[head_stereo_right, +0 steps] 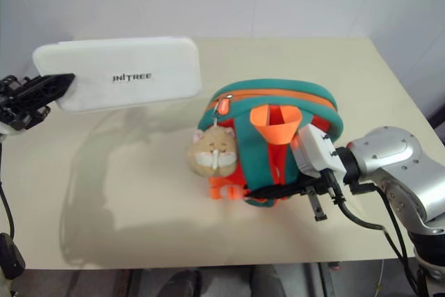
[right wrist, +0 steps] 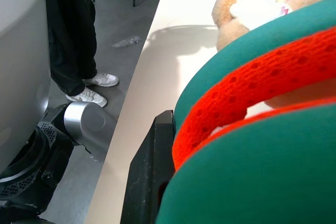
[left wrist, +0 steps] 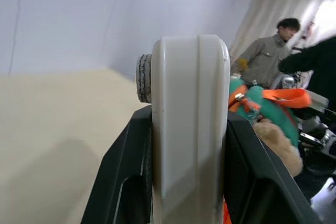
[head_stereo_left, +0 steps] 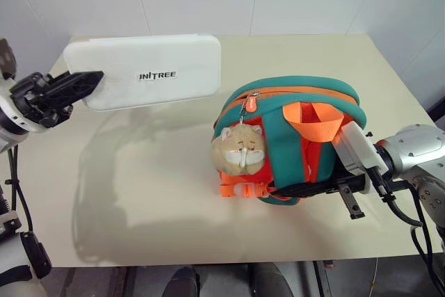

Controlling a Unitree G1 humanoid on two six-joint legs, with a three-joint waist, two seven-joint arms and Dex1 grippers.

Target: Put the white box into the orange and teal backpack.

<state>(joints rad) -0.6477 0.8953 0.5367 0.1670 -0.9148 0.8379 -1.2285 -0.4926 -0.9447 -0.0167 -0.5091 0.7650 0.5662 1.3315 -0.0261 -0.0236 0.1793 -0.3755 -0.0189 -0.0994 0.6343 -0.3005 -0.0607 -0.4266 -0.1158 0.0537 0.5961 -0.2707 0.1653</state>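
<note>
Presently catalogued, left to right:
Left gripper (head_stereo_left: 94, 78): clamped on the white box's end.
White box (head_stereo_left: 149, 71): held aloft above the table (head_stereo_left: 139, 186), left of the bag, well apart.
Orange and teal backpack (head_stereo_left: 292, 140): upright on the table, zip open.
Right gripper (head_stereo_left: 306, 189): pinched narrow on the bag's lower edge.
Progress: box lifted; insertion outstanding.

White box (head_stereo_left: 149, 69): one — held up over the far left corner of the table (head_stereo_left: 139, 199).
Orange and teal backpack (head_stereo_left: 295, 137): one, on the right half of the table.
Plush animal toy (head_stereo_left: 240, 147): one, hanging on the backpack's front.
Orange top loop (head_stereo_left: 316, 119): one.
Grippers: two — left gripper (head_stereo_left: 87, 83) at the left edge, right gripper (head_stereo_left: 306, 189) at the right.
People (left wrist: 265, 59): more than one — a man in the left wrist view, another's legs in the right wrist view.
White shoes (right wrist: 97, 88): two.
</note>
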